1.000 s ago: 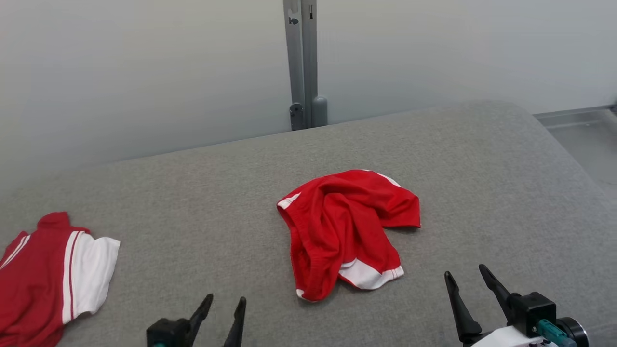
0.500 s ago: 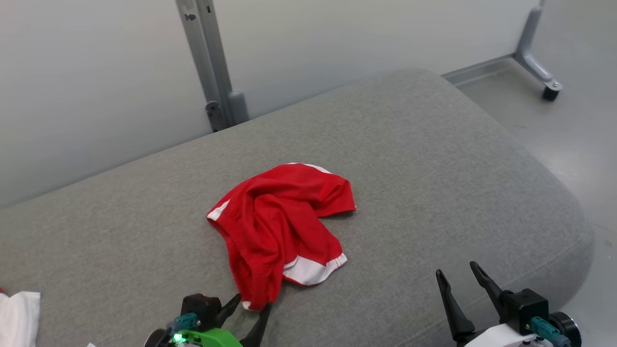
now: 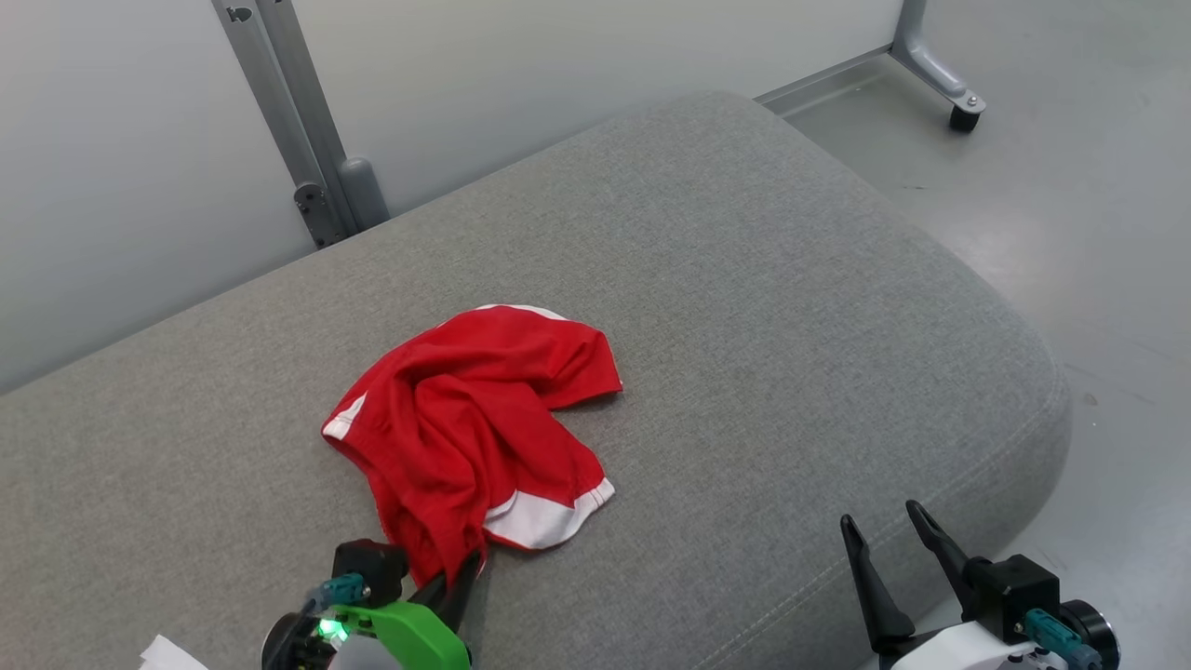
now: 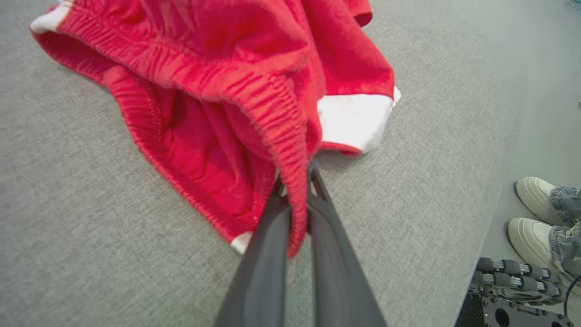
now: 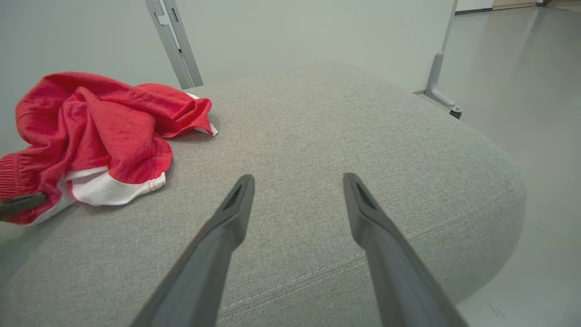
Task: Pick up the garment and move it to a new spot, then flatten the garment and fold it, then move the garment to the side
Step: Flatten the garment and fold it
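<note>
The garment is a pair of red shorts with white hems, lying crumpled on the grey cushioned surface. My left gripper is at the garment's near edge, shut on the ribbed red waistband, which runs between the two dark fingers. In the right wrist view the garment lies to the left, and a fingertip of the left gripper pokes out of its lower edge. My right gripper stands open above the surface's near right edge, nothing between its fingers.
The cushion's rounded right edge drops to a pale floor. A grey metal post stands behind it against a white panel, with a castor leg at far right. A person's white shoes stand on the floor beside the cushion.
The head camera has turned right, so the scene shifted left. My left gripper came forward to the garment's near edge and closed on the waistband. The right gripper has stayed open.
</note>
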### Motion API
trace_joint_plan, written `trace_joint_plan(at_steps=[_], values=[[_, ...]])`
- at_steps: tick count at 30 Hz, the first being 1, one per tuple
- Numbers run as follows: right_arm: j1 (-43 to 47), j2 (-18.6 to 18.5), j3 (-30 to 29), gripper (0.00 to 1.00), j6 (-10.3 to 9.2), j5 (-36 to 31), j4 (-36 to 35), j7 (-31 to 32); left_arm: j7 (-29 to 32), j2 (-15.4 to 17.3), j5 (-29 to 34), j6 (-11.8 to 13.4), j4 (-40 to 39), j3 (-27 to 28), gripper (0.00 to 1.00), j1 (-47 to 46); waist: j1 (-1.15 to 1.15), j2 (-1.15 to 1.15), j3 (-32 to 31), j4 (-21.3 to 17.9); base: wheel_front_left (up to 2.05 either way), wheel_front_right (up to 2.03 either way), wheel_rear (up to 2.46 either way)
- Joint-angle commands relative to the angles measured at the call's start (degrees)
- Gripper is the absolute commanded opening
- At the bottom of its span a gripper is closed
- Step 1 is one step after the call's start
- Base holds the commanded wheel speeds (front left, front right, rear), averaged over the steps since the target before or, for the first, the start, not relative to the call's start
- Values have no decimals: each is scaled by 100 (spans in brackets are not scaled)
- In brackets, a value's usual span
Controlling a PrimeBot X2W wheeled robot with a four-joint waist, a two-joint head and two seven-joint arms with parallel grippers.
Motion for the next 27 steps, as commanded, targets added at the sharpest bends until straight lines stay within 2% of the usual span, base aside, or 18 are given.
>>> trace_joint_plan(at_steps=[1, 6, 13, 17, 21, 23, 27], values=[[-30, 9, -18, 100, -6, 6, 6, -35, -115, -19, -110, -1, -97, 81, 0, -102, 0, 0, -17, 37, 0, 0, 0], [-26, 31, -30, 100, -6, -20, 15, -31, -221, -211, -429, -5, -735, 225, 0, -317, 0, 0, -78, 177, 0, 0, 0], [-52, 63, -42, 100, -6, -39, 39, -40, 197, -624, -799, -10, -1593, 55, 0, -1314, 0, 0, -112, 301, 0, 0, 0], [-115, 78, 41, 100, -6, -45, 84, -33, 268, -820, -1072, -12, -1580, -198, 0, -2095, 0, 0, -116, 226, 0, 0, 0], [-163, 91, 119, 100, -6, -28, 144, -71, 25, -893, -1410, -5, -1246, -310, 0, -2735, 0, 0, -117, 82, 0, 0, 0], [-197, 105, 171, 100, -6, -24, 180, -86, -177, -909, -1814, 116, -1202, -431, 0, -2974, 0, 0, -113, 1, 0, 0, 0], [-188, 119, 164, 100, -6, -17, 233, -115, -443, -902, -2379, 594, -1011, -784, 0, -3326, 0, 0, -91, -17, 0, 0, 0]])
